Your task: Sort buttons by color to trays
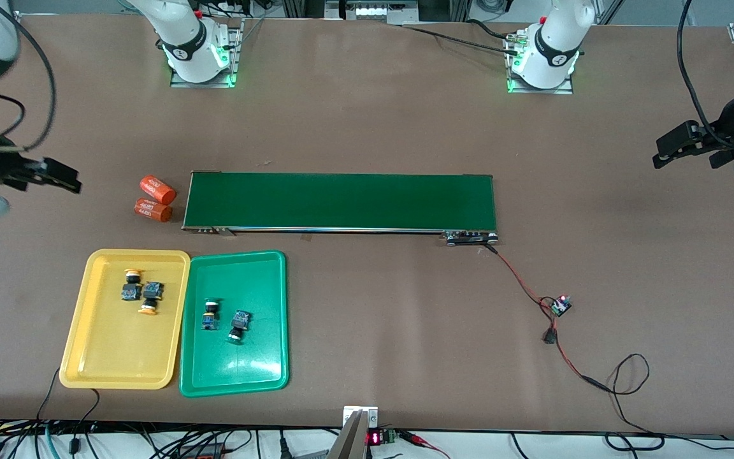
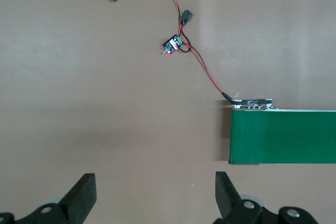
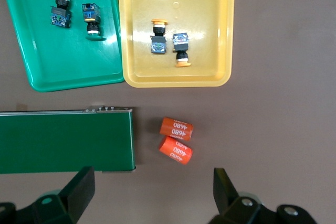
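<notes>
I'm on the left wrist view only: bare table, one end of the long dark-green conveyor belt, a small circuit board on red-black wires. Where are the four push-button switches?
Observer: Two yellow-capped buttons lie in the shallow yellow plastic tray.
Operator: And the green-capped ones?
Observer: Both green-capped buttons lie in the green plastic tray beside it.
Operator: Anything left on the belt?
Observer: No; two orange printed cylinders lie by the belt's right-arm end.
Operator: The right gripper?
Observer: The right gripper is open, empty, over the table near those cylinders.

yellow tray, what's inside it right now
The yellow tray holds two buttons with yellow-orange caps, lying side by side. Nothing covers them; the rest of its floor shows bare.
</notes>
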You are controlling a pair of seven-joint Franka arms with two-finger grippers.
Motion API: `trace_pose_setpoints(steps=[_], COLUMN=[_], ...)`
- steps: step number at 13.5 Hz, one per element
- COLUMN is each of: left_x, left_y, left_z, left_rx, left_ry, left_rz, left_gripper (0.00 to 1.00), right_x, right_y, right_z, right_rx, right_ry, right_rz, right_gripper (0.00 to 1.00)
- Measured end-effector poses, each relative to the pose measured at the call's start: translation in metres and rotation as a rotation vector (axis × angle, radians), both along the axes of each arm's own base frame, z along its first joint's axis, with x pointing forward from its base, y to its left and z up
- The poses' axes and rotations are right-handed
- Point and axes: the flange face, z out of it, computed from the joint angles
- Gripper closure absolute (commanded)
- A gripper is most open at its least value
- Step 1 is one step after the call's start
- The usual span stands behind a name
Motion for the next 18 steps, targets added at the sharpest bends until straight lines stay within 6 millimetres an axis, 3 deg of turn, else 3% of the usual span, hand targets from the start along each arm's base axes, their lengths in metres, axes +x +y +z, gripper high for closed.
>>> trace_pose_setpoints(steps=[5, 7, 10, 12, 15, 18], left_x=[0.0, 0.0, 0.0, 0.0, 0.0, 0.0], left_y=[0.007, 0.009, 0.01, 0.011, 0.011, 0.012], left_z=[0.0, 0.0, 0.0, 0.0, 0.0, 0.0], left_rx=[0.0, 0.001, 0.001, 0.001, 0.003, 0.003], left_ry=[-0.003, -0.003, -0.003, -0.003, -0.003, -0.003], left_rz=[0.013, 0.015, 0.017, 0.019, 0.02, 0.021], left_gripper=[0.0, 0.0, 0.0, 0.0, 0.0, 0.0], right_x=[-0.033, -0.042, -0.046, -0.045, -0.042, -0.042], right_y=[-0.049, -0.055, -0.062, -0.056, -0.031, -0.026], right_z=[0.044, 0.054, 0.054, 0.051, 0.049, 0.048], right_rx=[-0.002, -0.003, -0.002, -0.001, 0.0, 0.0], right_ry=[-0.035, -0.043, -0.039, -0.032, -0.026, -0.021], right_rz=[-0.041, -0.051, -0.025, -0.006, 0.041, 0.05], right_gripper=[0.0, 0.0, 0.0, 0.0, 0.0, 0.0])
